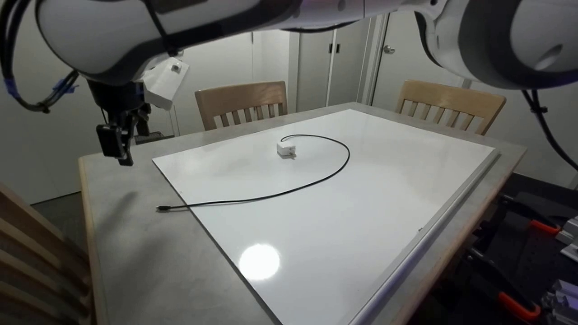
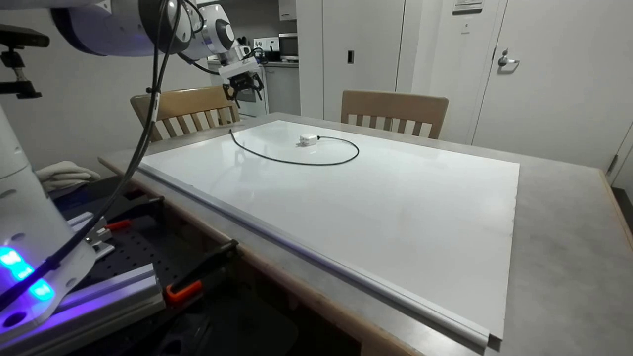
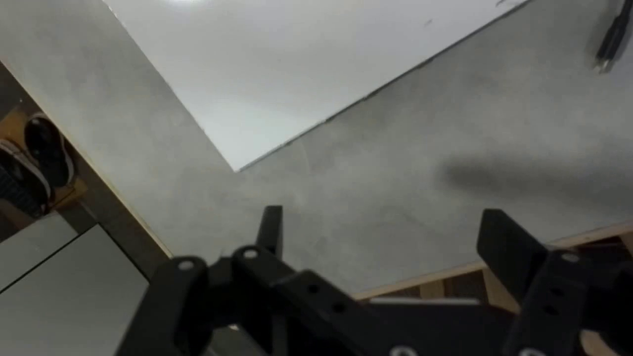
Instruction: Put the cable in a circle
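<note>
The black cable (image 1: 289, 192) lies in an open curve on the white board (image 1: 388, 207), and the cable also shows in an exterior view (image 2: 321, 164). Its far end meets a white plug block (image 1: 284, 148), also visible in an exterior view (image 2: 308, 140). Its loose end lies past the board's edge on the grey table; the wrist view shows this black tip (image 3: 614, 37) at the top right. My gripper (image 1: 118, 148) is open and empty, raised above the grey table beyond the board's edge, apart from the cable. In the wrist view the fingers (image 3: 383, 217) stand wide apart.
The grey table (image 1: 149, 266) surrounds the board. A raised rail (image 2: 316, 257) runs along the board's robot-side edge. Wooden chairs (image 1: 244, 97) stand round the table. Clamps with orange parts (image 2: 185, 291) sit by the robot base.
</note>
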`<move>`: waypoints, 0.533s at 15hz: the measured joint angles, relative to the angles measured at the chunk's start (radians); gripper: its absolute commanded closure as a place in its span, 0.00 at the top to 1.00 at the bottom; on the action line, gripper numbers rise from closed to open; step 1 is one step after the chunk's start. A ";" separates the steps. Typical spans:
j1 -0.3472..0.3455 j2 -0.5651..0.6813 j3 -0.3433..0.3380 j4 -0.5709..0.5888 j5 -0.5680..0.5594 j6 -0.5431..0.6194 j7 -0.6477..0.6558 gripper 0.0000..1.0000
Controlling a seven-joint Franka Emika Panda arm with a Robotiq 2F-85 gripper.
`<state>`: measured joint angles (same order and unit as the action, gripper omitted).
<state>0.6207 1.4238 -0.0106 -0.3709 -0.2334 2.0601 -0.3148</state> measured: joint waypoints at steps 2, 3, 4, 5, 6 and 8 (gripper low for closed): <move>-0.006 0.020 0.019 0.000 0.025 0.121 -0.032 1.00; -0.012 0.032 0.038 -0.001 0.046 0.176 -0.058 1.00; -0.019 0.044 0.060 -0.001 0.070 0.220 -0.087 1.00; -0.025 0.051 0.077 -0.002 0.089 0.250 -0.105 1.00; -0.027 0.054 0.079 -0.003 0.091 0.254 -0.107 1.00; -0.026 0.053 0.078 -0.002 0.091 0.254 -0.104 1.00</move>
<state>0.5952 1.4766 0.0676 -0.3728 -0.1424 2.3140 -0.4192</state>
